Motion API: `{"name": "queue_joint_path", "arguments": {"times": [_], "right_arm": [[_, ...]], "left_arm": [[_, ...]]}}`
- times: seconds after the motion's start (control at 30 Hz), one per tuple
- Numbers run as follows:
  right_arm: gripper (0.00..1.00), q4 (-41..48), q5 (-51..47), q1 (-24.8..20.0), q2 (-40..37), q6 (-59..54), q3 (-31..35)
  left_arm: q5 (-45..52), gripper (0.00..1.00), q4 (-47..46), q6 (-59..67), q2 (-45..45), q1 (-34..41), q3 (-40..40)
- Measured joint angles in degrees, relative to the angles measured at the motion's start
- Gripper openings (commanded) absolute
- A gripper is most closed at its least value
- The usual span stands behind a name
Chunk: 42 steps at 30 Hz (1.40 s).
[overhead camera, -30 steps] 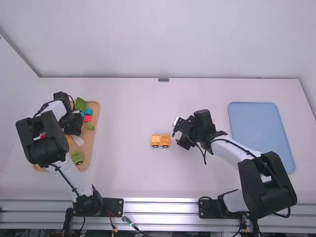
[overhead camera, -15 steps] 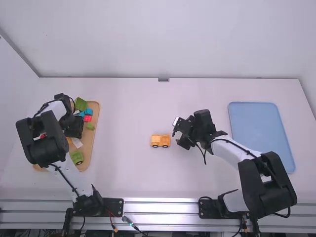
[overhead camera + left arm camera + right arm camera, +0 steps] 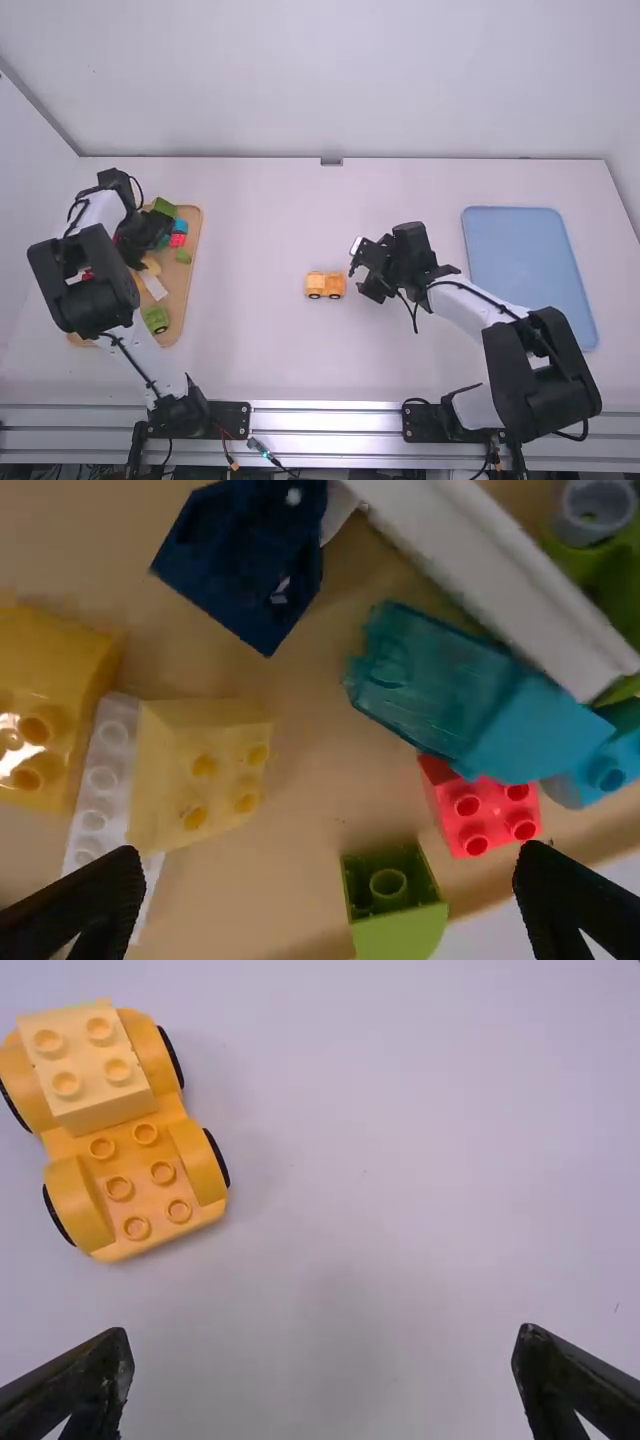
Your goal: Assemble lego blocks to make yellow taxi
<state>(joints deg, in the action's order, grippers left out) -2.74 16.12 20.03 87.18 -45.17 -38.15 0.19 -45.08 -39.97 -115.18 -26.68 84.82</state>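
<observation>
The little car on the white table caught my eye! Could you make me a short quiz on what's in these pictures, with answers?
1. Multiple choice: what sits on top of the wheeled base?
A) a green block
B) a yellow block
C) a blue tray

2. True or false: the right hand has its fingers apart, with nothing between them.

3. Fill in the blank: among the loose blocks below the left hand, the red block shows ____ studs in the left wrist view.

Key: 1. B; 2. true; 3. four
</observation>
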Motion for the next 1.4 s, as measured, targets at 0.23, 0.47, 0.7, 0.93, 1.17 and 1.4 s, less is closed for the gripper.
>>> {"name": "queue_joint_path", "arguments": {"times": [0.23,0.47,0.7,0.93,1.17,1.4], "right_arm": [[0.99,0.0,0.0,0.0,0.0,0.0,0.0],[0.99,0.1,0.0,0.0,0.0,0.0,0.0],[0.99,0.1,0.0,0.0,0.0,0.0,0.0],[0.99,0.2,0.0,0.0,0.0,0.0,0.0],[0.99,0.3,0.0,0.0,0.0,0.0,0.0],[0.99,0.4,0.0,0.0,0.0,0.0,0.0]], "left_arm": [[-4.8,0.98,-2.2,5.1,0.0,0.0,1.2],[-8.7,0.89,-2.4,6.6,0.0,0.0,0.7],[-10.8,0.9,-2.4,9.6,0.0,0.0,-2.1],[-11.7,0.91,-2.8,10.0,0.0,0.0,-2.4],[-12.9,0.88,-3.7,10.7,-1.0,0.0,-2.4],[-14.7,0.79,-4.7,10.9,-4.3,0.2,-2.4]]}}
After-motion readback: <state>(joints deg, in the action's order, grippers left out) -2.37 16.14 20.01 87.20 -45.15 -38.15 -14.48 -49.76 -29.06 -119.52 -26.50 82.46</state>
